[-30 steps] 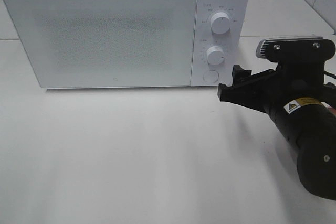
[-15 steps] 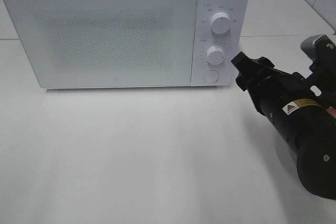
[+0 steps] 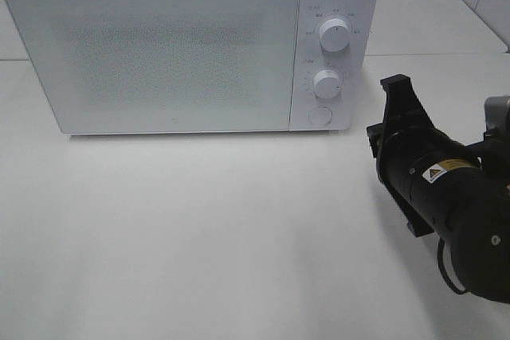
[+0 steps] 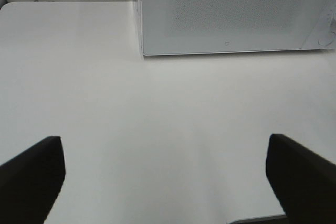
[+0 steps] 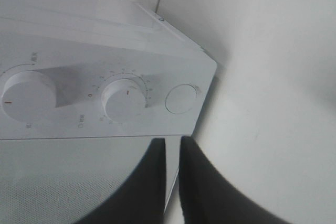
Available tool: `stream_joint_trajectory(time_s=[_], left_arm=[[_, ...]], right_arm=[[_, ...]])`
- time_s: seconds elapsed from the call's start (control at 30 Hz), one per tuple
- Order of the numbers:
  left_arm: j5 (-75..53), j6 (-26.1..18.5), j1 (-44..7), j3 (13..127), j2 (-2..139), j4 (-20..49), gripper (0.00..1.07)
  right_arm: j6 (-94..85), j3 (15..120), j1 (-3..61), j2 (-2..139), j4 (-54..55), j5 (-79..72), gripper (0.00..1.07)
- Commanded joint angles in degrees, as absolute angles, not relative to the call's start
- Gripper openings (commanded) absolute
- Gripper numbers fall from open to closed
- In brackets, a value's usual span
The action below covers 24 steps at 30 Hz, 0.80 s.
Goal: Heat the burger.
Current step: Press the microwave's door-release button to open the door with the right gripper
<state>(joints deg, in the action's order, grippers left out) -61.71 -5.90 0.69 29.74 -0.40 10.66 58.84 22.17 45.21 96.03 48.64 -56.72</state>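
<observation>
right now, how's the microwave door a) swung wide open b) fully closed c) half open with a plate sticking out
b, the microwave door sits flush against the front beside the two dials in the high view.

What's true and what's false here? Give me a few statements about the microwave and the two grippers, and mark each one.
1. The microwave has its door shut. True.
2. The left gripper has its jaws closed. False: they stand wide open, with nothing between them.
3. The right gripper is shut and holds nothing. True.
4. The microwave's panel carries three knobs. False: it has two knobs, one above the other, and a round button below them.
</observation>
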Motion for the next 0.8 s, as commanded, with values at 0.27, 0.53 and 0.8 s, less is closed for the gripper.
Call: stream_joint_trajectory(time_s=[0.27,0.53,0.8], left_arm=[[-61.08,-5.96,0.46,29.51,-1.26,11.0,0.95],[-61.08,-5.96,0.46,29.51,-1.26,11.0,0.95],[-61.08,-5.96,0.46,29.51,-1.26,11.0,0.95]], right_arm=[[75.0,22.46,45.21,96.26,41.83,-52.71,0.0],[78.38,22.69,44.81,100.5,39.65,-54.83,0.0],[79.3,25.9,44.46,103.88,37.7,-55.63,0.0]])
